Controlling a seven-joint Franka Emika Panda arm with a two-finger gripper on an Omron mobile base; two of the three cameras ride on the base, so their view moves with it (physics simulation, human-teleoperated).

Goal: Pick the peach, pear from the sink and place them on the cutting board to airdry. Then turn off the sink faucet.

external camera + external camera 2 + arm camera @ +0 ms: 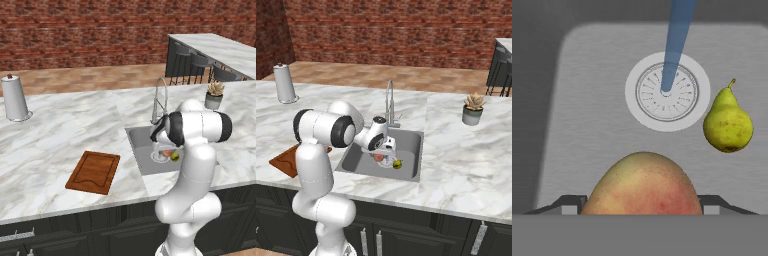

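Lifted off the floor of the grey steel sink [587,100] is a pinkish-red, orange-blushed peach [643,185] held between the dark fingertips [569,204] of the gripper [643,207], whose jaws stand apart at its sides. The yellow-green pear [727,122] lies beside the drain [667,91].

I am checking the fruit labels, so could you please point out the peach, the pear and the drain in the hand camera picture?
peach [643,185]: hand view, middle of its reddish skin.
pear [728,124]: hand view, its wide yellow-green belly.
drain [643,114]: hand view, its white ring.
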